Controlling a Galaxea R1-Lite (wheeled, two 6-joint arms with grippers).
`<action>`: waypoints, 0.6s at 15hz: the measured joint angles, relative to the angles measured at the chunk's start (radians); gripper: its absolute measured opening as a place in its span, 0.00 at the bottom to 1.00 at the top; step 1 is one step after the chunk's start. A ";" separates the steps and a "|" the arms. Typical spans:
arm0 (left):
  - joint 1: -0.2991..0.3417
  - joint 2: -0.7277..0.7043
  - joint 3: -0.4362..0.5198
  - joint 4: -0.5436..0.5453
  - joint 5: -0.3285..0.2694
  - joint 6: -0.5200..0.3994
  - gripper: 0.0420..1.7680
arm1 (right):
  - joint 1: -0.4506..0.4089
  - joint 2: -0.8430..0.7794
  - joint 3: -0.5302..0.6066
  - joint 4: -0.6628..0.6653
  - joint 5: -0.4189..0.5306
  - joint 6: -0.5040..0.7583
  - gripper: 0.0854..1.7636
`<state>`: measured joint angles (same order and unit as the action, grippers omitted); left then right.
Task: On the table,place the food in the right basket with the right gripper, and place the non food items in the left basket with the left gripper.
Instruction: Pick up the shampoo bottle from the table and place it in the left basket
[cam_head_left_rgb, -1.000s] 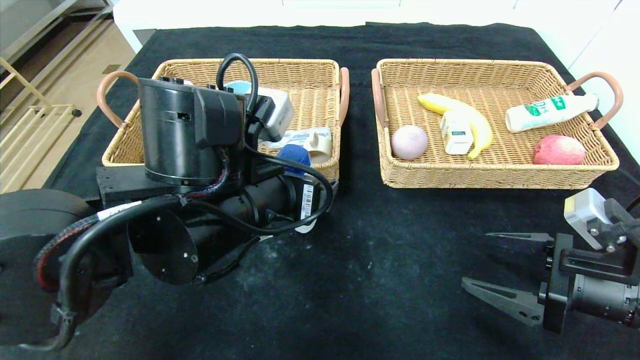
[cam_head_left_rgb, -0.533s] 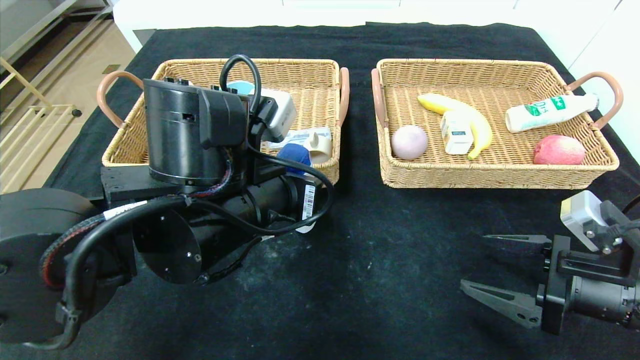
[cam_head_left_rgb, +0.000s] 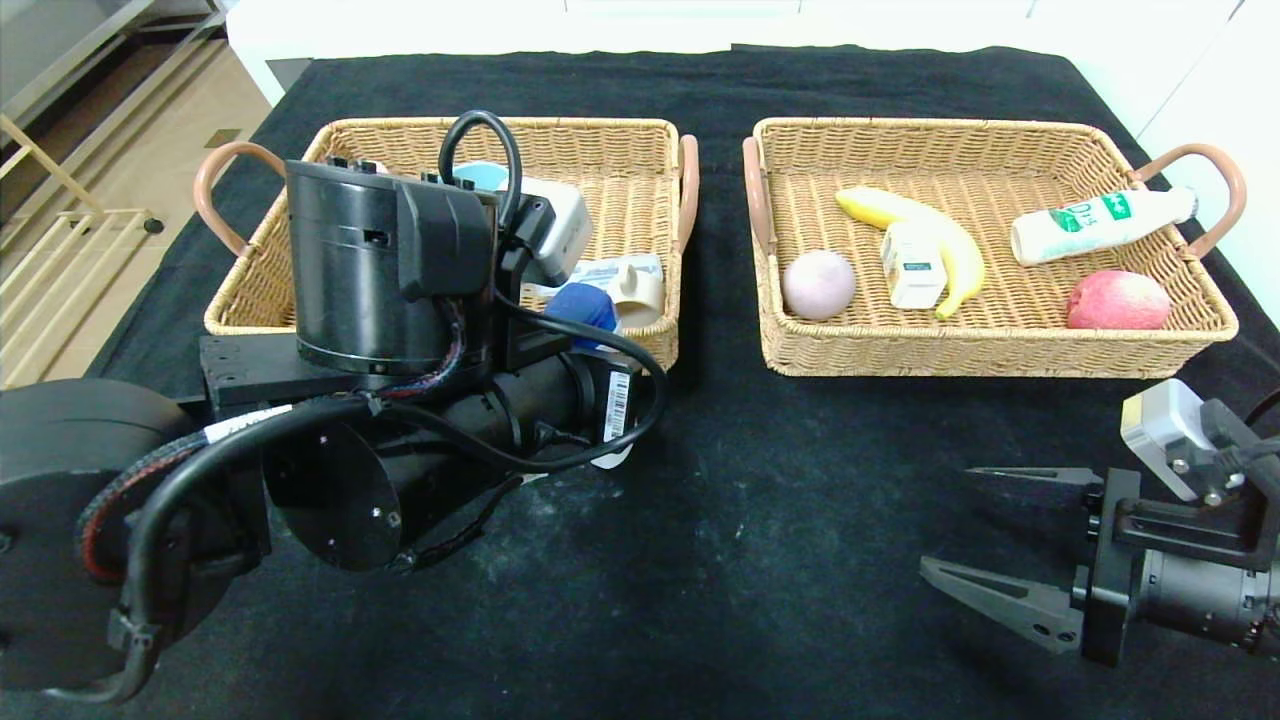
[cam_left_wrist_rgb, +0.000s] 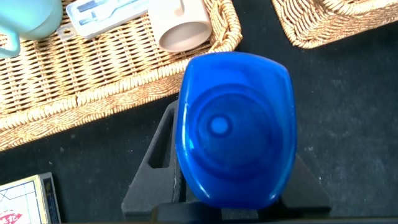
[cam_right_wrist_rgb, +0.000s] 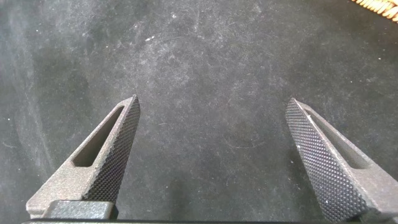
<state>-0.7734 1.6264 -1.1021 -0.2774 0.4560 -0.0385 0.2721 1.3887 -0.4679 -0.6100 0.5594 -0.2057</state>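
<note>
Left wrist view shows you the left claw (cam_left_wrist_rgb: 227, 186) holding the blue-capped bottle (cam_left_wrist_rgb: 233, 127), partly hidden in head view, where the right claw (cam_head_left_rgb: 1000, 535) stands wide.

No legible text: green print on white bottle (cam_head_left_rgb: 1100, 225) and barcode sticker (cam_head_left_rgb: 616, 405) unreadable.

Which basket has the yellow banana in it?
The right basket, beside the open right gripper, holds the banana. The left basket has none showing.
</note>
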 joint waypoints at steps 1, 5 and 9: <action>0.000 0.000 -0.001 0.002 0.000 0.000 0.34 | -0.001 0.000 0.000 0.000 0.000 0.000 0.97; -0.001 0.000 0.004 0.002 0.000 0.001 0.34 | -0.002 0.000 0.001 0.000 0.000 0.000 0.97; -0.001 -0.003 0.008 0.005 0.000 0.000 0.34 | -0.003 0.000 0.002 0.000 0.000 0.000 0.97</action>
<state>-0.7749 1.6230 -1.0938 -0.2726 0.4555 -0.0383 0.2694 1.3887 -0.4662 -0.6098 0.5594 -0.2053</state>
